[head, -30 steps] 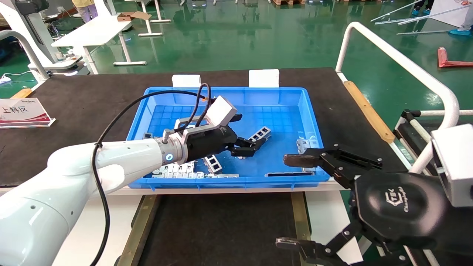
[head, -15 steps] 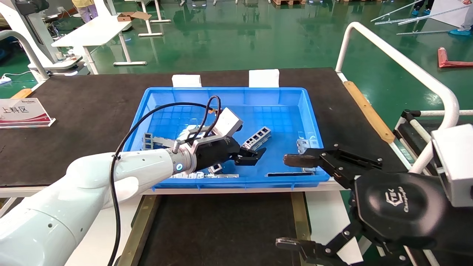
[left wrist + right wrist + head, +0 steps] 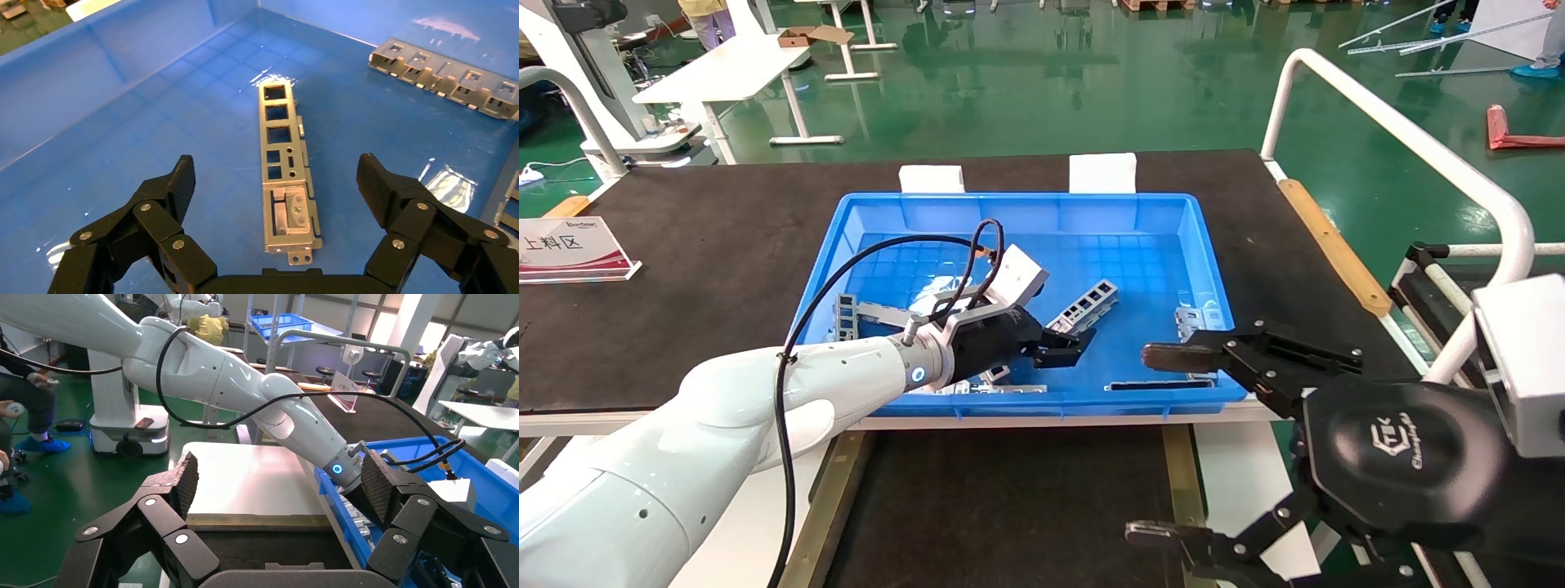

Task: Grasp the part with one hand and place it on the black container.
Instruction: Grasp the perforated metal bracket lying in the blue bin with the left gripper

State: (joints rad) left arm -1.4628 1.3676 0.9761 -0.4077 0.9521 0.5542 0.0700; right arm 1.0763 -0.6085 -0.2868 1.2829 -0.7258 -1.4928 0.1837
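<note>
Our left gripper at frame centre, fingers spread wide, empty, straddling the part; our right gripper lower right, fingers wide open.

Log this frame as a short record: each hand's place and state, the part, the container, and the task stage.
left hand: open, low inside the blue crate, fingers either side of the part, not touching it
part: lies flat on the crate floor, ungrasped
right hand: open, idle at the crate's near right corner, holding nothing
black container: below the crate's near edge, no part seen on it
other parts: loose in the crate
stage: before grasp
</note>
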